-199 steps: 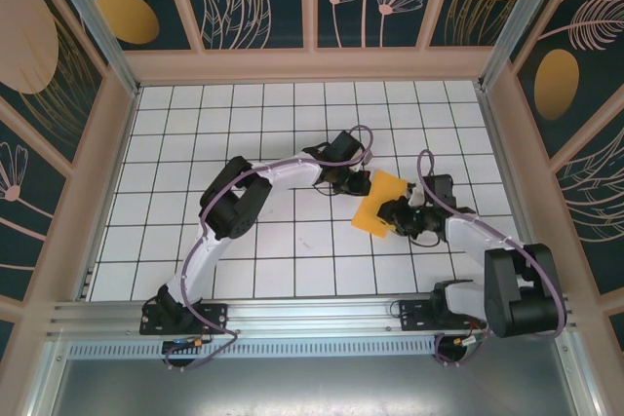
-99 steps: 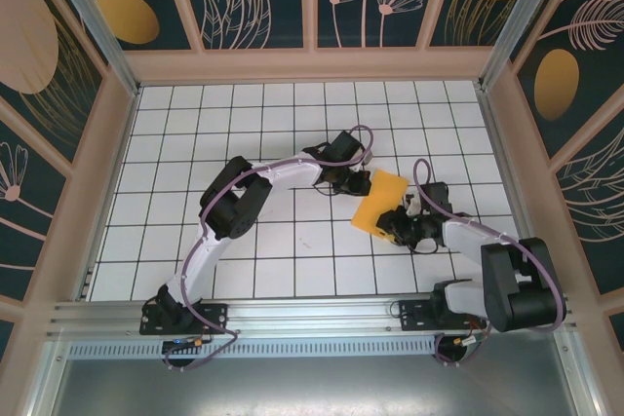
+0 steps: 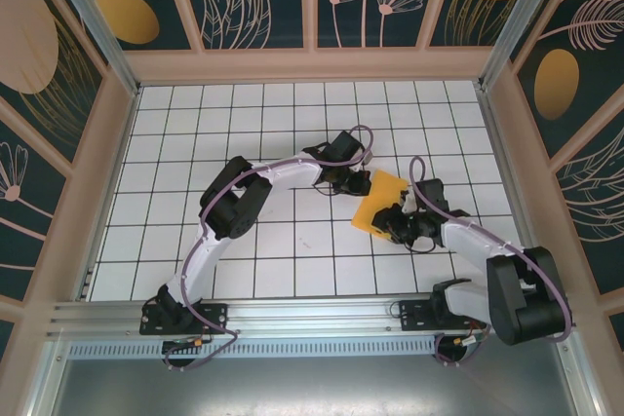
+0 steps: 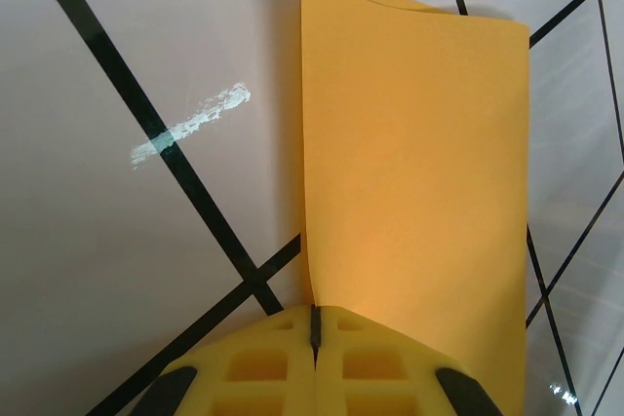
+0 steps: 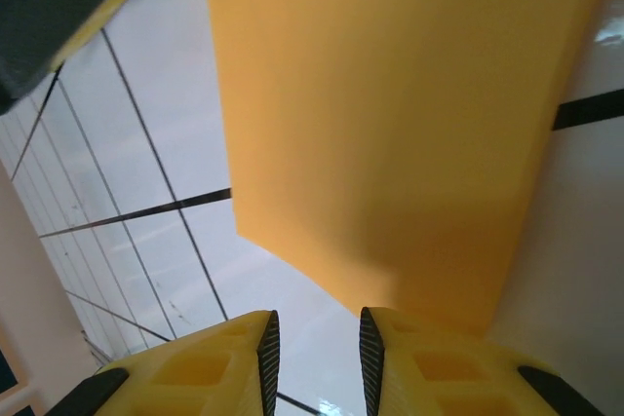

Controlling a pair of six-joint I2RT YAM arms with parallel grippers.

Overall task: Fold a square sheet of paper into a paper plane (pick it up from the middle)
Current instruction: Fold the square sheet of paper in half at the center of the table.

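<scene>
The square sheet of paper [image 3: 378, 204] is plain orange-yellow and shows as a rectangle lifted off the white grid table, right of centre. My left gripper [image 3: 359, 182] is shut on its far-left edge; in the left wrist view the paper [image 4: 419, 163] runs straight into the closed seam of the gripper [image 4: 314, 323]. My right gripper [image 3: 393, 224] is open at the sheet's near edge. In the right wrist view the paper [image 5: 390, 114] hangs just ahead of the gripper [image 5: 319, 338], its lower corner over the right finger and nothing between the pads.
The white tiled table [image 3: 244, 241] spreads left and forward of the arms. Wooden walls [image 3: 97, 172] close it in on three sides. A white scuff mark [image 4: 190, 124] lies on a grid line beside the paper.
The right arm has shifted slightly, bringing its open gripper a little closer under the paper's near edge. The left gripper and the paper have stayed put.
</scene>
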